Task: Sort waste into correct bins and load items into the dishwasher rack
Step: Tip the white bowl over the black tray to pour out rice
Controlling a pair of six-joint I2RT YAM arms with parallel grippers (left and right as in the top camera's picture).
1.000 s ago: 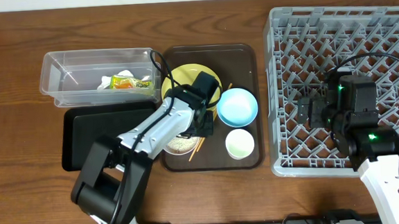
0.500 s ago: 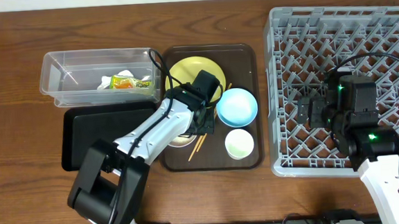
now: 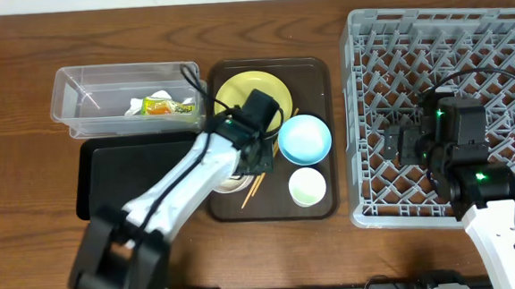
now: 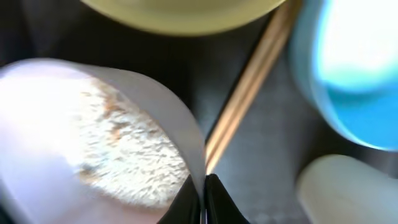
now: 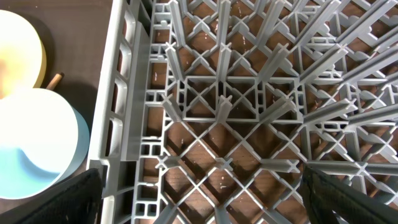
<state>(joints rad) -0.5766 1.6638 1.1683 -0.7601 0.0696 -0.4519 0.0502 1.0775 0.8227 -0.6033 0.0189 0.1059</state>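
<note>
My left gripper (image 3: 248, 167) (image 4: 203, 198) is shut on the rim of the white bowl (image 4: 56, 106), which holds rice-like scraps (image 4: 134, 155). In the overhead view the bowl (image 3: 227, 186) is mostly hidden under the arm. Beside it on the serving tray lie the chopsticks (image 3: 254, 191) (image 4: 249, 93), yellow plate (image 3: 236, 90) (image 4: 180, 9), light blue bowl (image 3: 305, 138) (image 4: 354, 62) and pale green cup (image 3: 307, 186) (image 4: 348, 193). The clear tub (image 3: 80, 97) holds the wrapper (image 3: 158, 106) and tissue (image 3: 137, 105). My right gripper (image 3: 392, 142) (image 5: 202, 199) is open and empty over the grey rack (image 3: 448, 34) (image 5: 249, 112).
The brown serving tray (image 3: 316, 78) sits between the bins and the rack. The black tray (image 3: 129, 175) lies in front of the clear tub. The right wrist view shows the blue bowl (image 5: 37, 149) and yellow plate (image 5: 18, 43) just left of the rack wall.
The left arm has swung left at its base and stretched out, while its gripper stays on the white bowl. The bowl shows less under the arm. The right arm has not moved.
</note>
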